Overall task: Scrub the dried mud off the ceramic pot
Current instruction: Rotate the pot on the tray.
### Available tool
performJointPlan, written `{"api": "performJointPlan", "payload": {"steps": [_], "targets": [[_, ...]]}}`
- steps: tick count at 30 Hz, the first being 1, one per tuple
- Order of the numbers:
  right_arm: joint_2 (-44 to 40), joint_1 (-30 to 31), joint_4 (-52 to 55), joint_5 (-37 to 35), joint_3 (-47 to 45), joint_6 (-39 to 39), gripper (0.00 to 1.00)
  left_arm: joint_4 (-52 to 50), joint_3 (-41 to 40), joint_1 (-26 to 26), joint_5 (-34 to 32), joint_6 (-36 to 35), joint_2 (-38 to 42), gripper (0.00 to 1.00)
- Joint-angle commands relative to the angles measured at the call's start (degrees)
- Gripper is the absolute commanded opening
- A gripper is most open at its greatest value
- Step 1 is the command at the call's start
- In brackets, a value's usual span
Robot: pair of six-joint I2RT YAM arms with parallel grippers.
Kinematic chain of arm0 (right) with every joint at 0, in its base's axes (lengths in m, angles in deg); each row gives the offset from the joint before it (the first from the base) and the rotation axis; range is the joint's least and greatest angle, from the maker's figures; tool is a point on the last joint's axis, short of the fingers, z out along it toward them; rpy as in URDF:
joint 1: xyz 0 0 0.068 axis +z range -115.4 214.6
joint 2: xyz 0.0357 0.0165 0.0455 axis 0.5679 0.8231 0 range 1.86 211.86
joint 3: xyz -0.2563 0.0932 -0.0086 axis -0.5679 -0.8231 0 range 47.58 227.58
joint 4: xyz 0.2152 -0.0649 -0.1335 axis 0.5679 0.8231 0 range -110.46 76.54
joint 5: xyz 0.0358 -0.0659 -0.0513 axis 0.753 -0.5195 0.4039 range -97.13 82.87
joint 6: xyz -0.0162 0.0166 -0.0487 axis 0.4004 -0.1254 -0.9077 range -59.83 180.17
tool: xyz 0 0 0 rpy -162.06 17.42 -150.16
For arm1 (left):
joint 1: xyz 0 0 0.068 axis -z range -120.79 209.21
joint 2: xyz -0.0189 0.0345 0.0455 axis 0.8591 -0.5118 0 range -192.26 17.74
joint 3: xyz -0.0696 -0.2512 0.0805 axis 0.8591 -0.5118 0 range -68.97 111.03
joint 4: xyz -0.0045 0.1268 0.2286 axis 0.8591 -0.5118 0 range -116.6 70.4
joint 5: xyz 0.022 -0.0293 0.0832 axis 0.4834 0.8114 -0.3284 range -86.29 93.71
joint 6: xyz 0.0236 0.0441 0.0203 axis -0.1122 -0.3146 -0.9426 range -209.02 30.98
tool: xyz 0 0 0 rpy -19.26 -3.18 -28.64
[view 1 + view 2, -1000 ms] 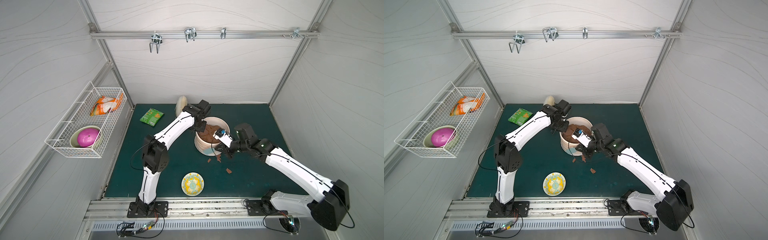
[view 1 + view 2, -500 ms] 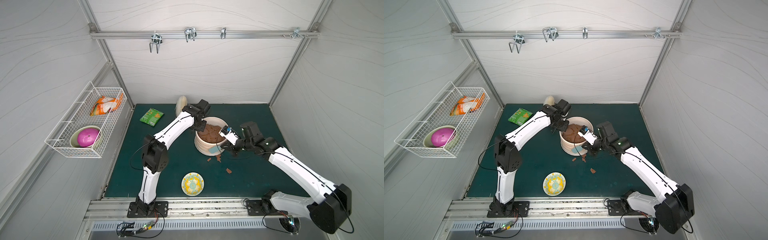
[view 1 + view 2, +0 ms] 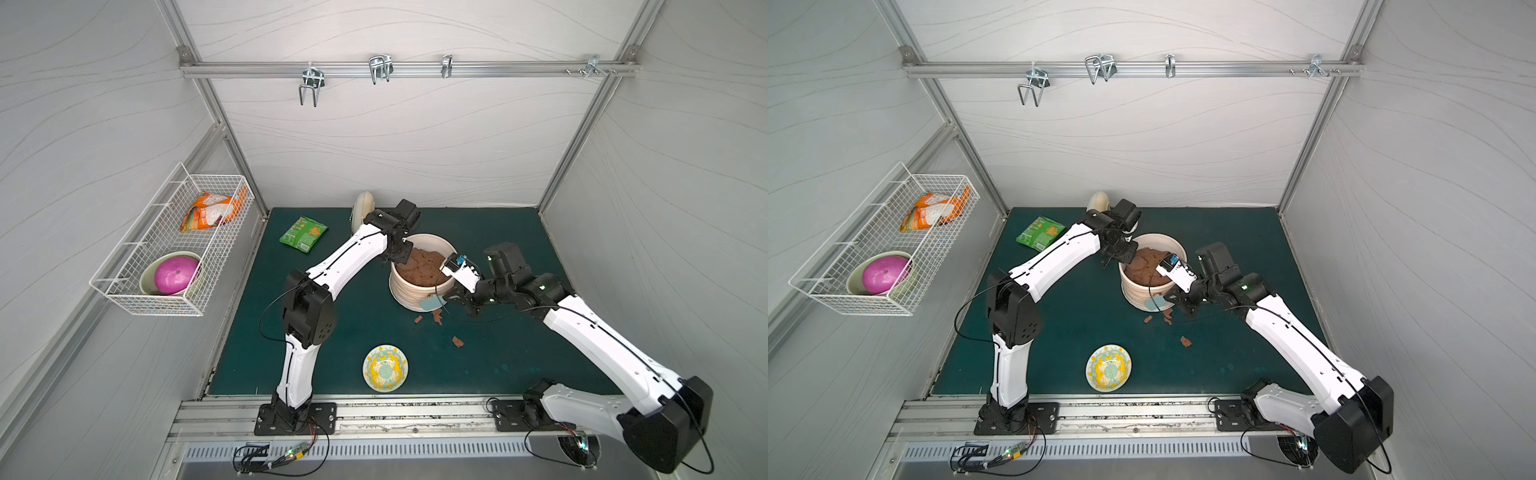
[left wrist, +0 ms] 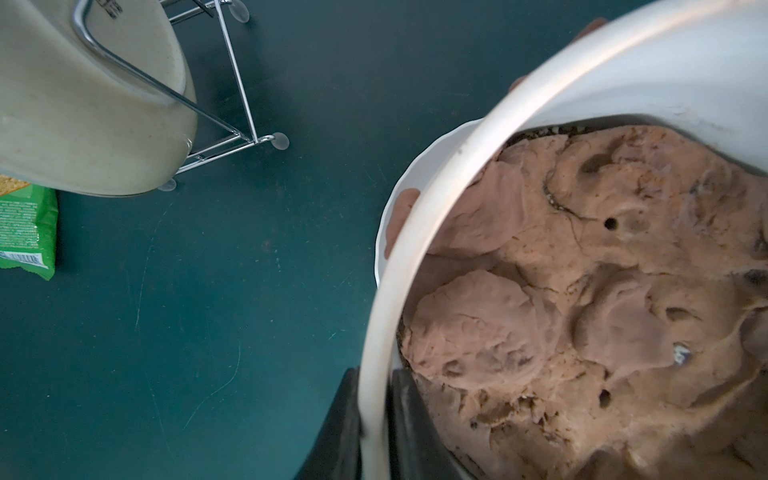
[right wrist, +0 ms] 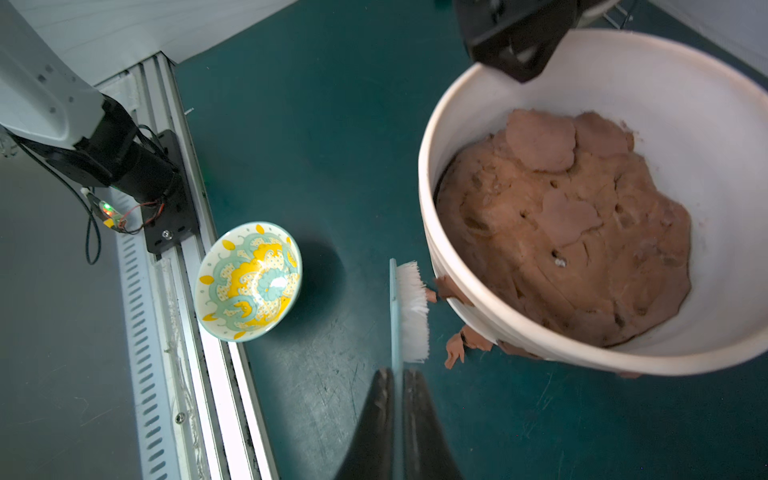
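Observation:
The ceramic pot [image 3: 415, 293] [image 3: 1140, 295], cream and ribbed, stands mid-mat and holds a brown cracked soil mass [image 5: 573, 241]. My left gripper [image 4: 376, 415] [image 3: 398, 258] is shut on the pot's left rim [image 4: 415, 232], one finger inside and one outside. My right gripper [image 5: 397, 386] [image 3: 451, 300] is shut on a light-blue brush [image 5: 409, 307] [image 3: 431, 303]. Its white bristles face the pot's near wall [image 5: 432, 232], with their tips at a patch of dried mud [image 5: 451, 289]. More dried mud [image 5: 478, 338] clings lower down. Loose flakes [image 3: 436, 318] [image 3: 1185, 341] lie on the mat.
A yellow-patterned dish [image 3: 385, 368] [image 5: 249, 280] sits near the front rail. A green packet [image 3: 303, 234] and a cream plate on a wire stand [image 3: 362, 208] [image 4: 83, 104] are at the back. A wire basket [image 3: 208, 291] hangs on the left wall.
My right wrist has swung a little to the right beside the pot, carrying the brush along its near wall. The left arm has stayed on the rim.

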Motion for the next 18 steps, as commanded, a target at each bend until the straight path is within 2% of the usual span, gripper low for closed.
{"api": "performJointPlan", "payload": {"steps": [1, 7, 10, 14, 18], "targets": [[1.87, 1.72, -3.96, 2.38, 2.16, 0.02, 0.00, -5.32, 1.99, 0.42, 1.72, -5.43, 0.46, 0.17], [6.93, 0.03, -3.72, -0.44, 3.32, -3.70, 0.00, -5.75, 1.14, 0.42, 1.66, -5.57, 1.32, 0.16], [5.05, -1.86, -5.25, -2.56, 0.02, -3.24, 0.00, -4.44, -1.62, 0.42, 1.99, -5.58, 2.63, 0.16], [3.21, -3.06, -3.63, -9.83, -2.67, -1.99, 0.00, -4.46, -2.03, 0.42, 2.14, -5.59, 3.13, 0.15], [-1.15, -3.45, -4.99, -10.65, -6.58, 1.21, 0.00, -4.41, -2.27, 0.42, 2.16, -5.60, 3.81, 0.15]]}}
